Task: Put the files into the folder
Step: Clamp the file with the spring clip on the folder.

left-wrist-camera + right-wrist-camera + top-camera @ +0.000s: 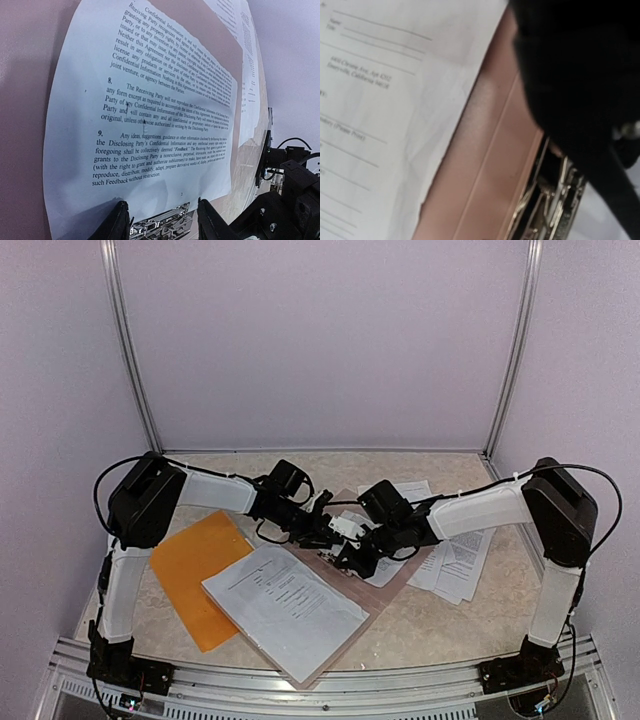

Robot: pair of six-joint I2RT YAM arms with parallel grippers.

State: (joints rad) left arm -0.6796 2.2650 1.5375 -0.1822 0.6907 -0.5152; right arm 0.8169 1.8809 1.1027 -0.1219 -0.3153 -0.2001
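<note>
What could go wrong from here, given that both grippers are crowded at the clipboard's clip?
1. The top sheet seems pinned under the metal clip; pulling it before the clip opens could tear or crumple it.
2. The left gripper and right gripper sit very close together, so they might collide.
3. The loose sheets beside the clipboard could get swept aside by a moving arm.
</note>
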